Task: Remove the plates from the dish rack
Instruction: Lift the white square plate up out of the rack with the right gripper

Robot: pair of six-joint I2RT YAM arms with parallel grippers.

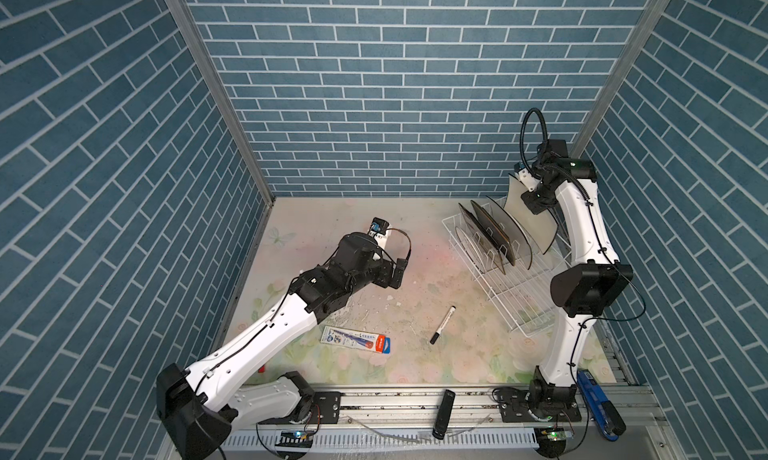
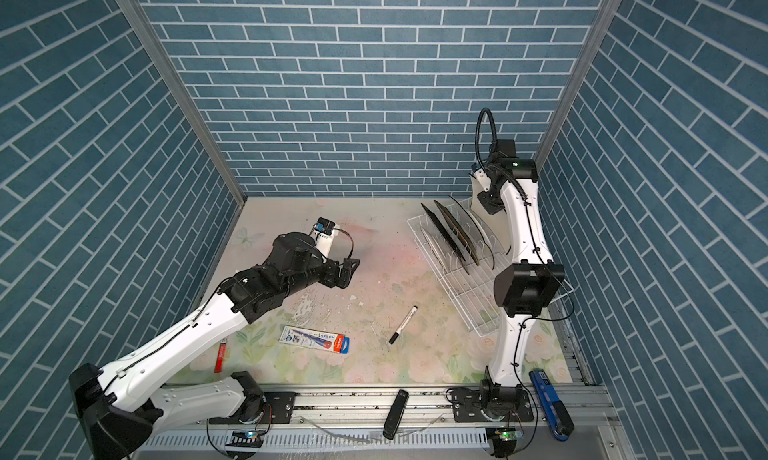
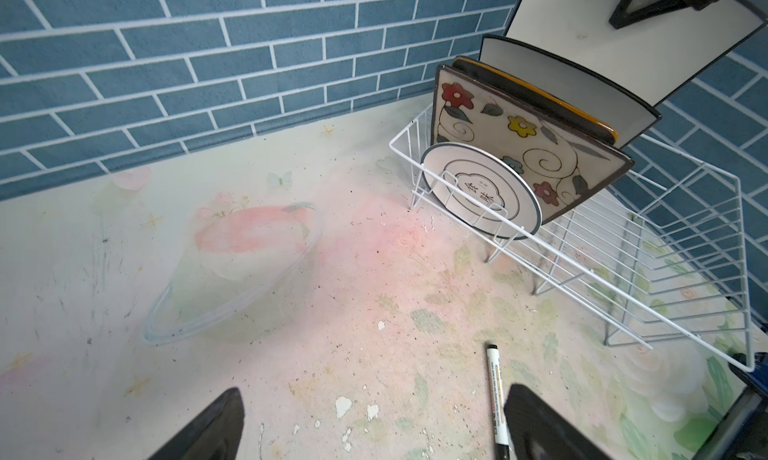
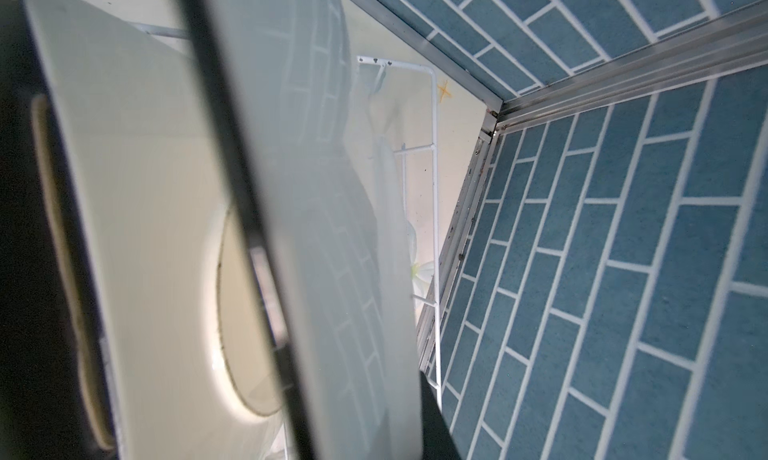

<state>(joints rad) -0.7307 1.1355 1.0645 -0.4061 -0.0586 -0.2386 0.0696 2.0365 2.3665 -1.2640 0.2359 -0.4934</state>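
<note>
The white wire dish rack point(image 1: 519, 287) point(image 2: 469, 300) point(image 3: 623, 270) stands at the back right. In its prongs stand a small round white plate point(image 3: 482, 196), a floral plate point(image 3: 519, 146) point(image 1: 478, 233), a black plate point(image 3: 540, 100) and a white black-rimmed plate point(image 3: 552, 75). My right gripper point(image 1: 536, 200) point(image 4: 361, 395) is shut on the top edge of another white black-rimmed plate point(image 1: 525, 221) point(image 3: 602, 42) point(image 4: 311, 229), held upright above the rack's far end. My left gripper point(image 1: 397, 277) point(image 2: 347, 273) point(image 3: 374, 429) hovers open over the mat left of the rack, with nothing between its fingers point(image 3: 208, 429).
A black-and-white marker point(image 1: 442, 325) point(image 3: 496, 395) lies on the floral mat near the left gripper. A blister pack point(image 1: 355, 339) lies toward the front. A faint see-through bowl shape point(image 3: 232, 270) shows on the mat. Brick walls close in behind and beside the rack.
</note>
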